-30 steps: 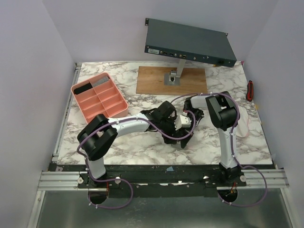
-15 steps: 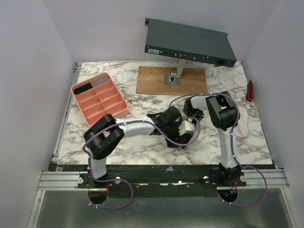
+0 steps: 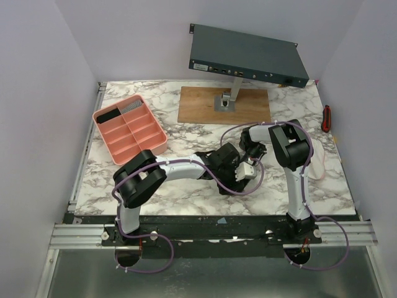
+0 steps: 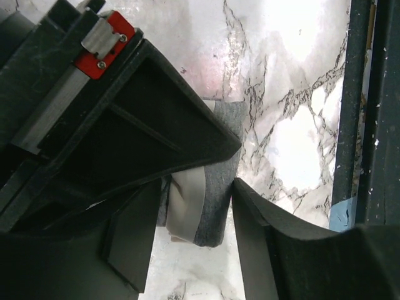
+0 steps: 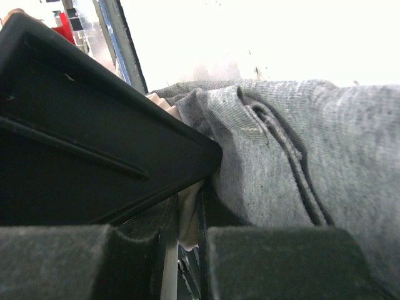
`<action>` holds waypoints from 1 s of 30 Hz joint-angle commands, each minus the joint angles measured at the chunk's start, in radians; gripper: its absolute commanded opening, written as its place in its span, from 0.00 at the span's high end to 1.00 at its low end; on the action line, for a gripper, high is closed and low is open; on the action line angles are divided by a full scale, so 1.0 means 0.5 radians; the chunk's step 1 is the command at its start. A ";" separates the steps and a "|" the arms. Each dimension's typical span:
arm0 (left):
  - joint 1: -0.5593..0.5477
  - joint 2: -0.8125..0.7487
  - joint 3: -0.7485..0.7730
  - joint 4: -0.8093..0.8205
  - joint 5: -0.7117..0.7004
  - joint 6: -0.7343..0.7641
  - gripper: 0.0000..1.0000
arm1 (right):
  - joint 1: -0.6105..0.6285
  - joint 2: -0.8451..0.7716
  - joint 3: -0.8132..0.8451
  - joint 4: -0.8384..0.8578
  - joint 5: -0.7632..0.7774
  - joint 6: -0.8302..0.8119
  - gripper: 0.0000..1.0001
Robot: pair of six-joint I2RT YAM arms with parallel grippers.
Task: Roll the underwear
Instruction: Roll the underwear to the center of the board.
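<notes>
The underwear (image 4: 212, 200) is a grey roll with a cream waistband. It is held just above the marble near the table's middle (image 3: 247, 169). My right gripper (image 5: 187, 231) is shut, pinching the cream band between its fingers, with grey cloth (image 5: 300, 144) bulging beside it. My left gripper (image 4: 194, 244) is open with a finger on each side of the roll's end. Its right finger (image 4: 256, 244) touches the cloth. In the left wrist view the right gripper's black body (image 4: 125, 125) covers the rest of the roll. From above, the two grippers meet (image 3: 240, 172).
A pink compartment tray (image 3: 129, 127) stands at the back left. A wooden board (image 3: 223, 105) carries a stand with a dark flat box (image 3: 248, 56) at the back. A red-handled tool (image 3: 326, 118) lies at the right edge. The table's front rail (image 4: 369, 125) is close by.
My left arm has swung right, up against the right gripper, and its jaws have narrowed around the roll. The right gripper has kept its grip and barely moved.
</notes>
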 commanded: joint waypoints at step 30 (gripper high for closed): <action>0.063 0.217 0.050 -0.202 0.328 0.003 1.00 | -0.170 -0.343 -0.044 0.378 0.480 0.110 0.53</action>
